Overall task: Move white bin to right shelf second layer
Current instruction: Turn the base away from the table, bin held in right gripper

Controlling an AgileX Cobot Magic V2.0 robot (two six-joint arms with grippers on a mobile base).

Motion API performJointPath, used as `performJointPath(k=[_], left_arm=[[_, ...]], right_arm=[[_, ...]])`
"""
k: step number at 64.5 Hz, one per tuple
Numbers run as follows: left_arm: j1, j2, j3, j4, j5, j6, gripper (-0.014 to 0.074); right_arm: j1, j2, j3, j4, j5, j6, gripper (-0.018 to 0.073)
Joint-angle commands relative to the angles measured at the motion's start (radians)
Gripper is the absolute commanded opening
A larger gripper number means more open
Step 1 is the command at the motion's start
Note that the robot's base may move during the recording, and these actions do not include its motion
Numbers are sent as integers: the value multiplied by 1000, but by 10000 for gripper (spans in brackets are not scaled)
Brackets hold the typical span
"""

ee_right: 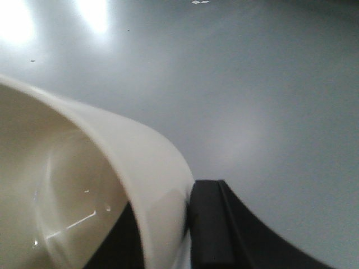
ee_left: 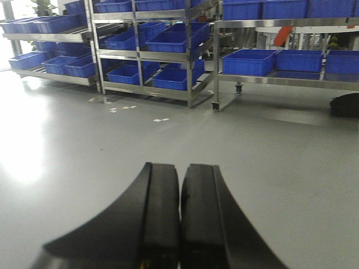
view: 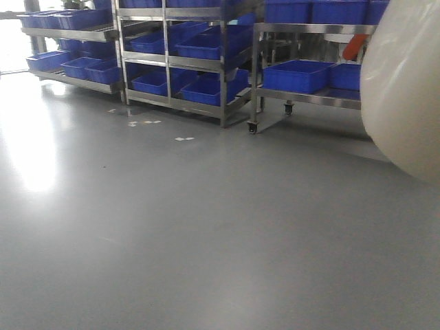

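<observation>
The white bin [view: 405, 89] hangs in the air and fills the right edge of the front view. Its glossy cream rim and inside [ee_right: 112, 145] take up the left of the right wrist view. My right gripper [ee_right: 165, 196] is shut on the bin's wall, with one black finger [ee_right: 210, 224] outside and the other inside. My left gripper [ee_left: 180, 168] is shut with nothing between its pads and points over bare floor toward the racks. The right shelf [view: 309, 97] stands at the back right, several metres off. I cannot tell which of its levels is the second layer.
Steel racks [view: 165, 62] loaded with blue crates [view: 295, 74] line the back wall, some on castors [view: 252, 128]. Grey glossy floor [view: 172, 227] lies between me and them, with white tape marks [view: 183, 139]. A dark object [ee_left: 345, 105] sits on the floor at the far right.
</observation>
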Motion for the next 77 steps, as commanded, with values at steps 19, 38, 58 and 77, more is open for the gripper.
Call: performJointPath(k=[19,38,58,77], left_arm=[[1,-14,37,-5,-84,-4,85],[1,-14,37,-5,-84,-4,85],[1,-14,37,-5,-84,-4,85],[1,-14,37,-5,-84,-4,85]], right_arm=[[-3,3,-33,3,-95,-1,57],[-3,3,-33,3,-95,-1,57],[-3,3,-33,3,-95,-1,57],[-3,3,-33,3,-95,-1,57]])
